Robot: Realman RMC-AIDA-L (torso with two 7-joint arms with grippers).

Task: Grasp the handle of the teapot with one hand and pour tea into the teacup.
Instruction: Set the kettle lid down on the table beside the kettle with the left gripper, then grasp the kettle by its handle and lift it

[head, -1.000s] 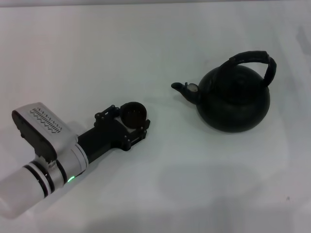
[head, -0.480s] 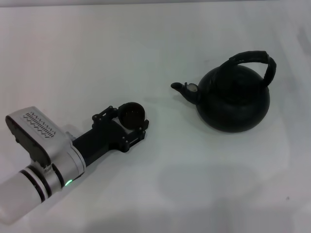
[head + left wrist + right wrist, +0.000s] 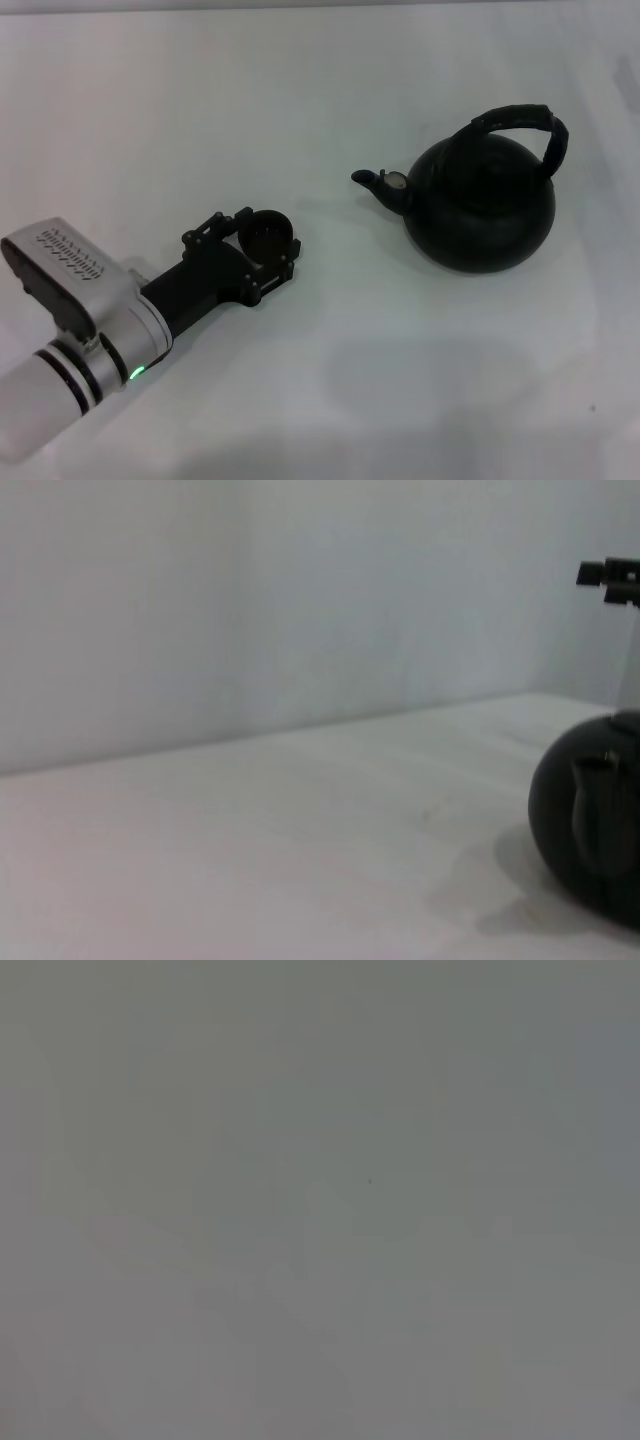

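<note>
Steadying the teacup [image 3: 268, 232] between my left gripper's [image 3: 262, 243] closed-in fingers, I hold it on the table [image 3: 320, 380], well apart from the teapot [image 3: 480, 205] whose spout faces it.

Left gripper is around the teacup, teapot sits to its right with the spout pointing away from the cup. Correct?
Not quite. In the head view the spout of the teapot points toward the teacup, not away from it. The rest holds: the left gripper is around the cup, and the pot stands to its right.
</note>
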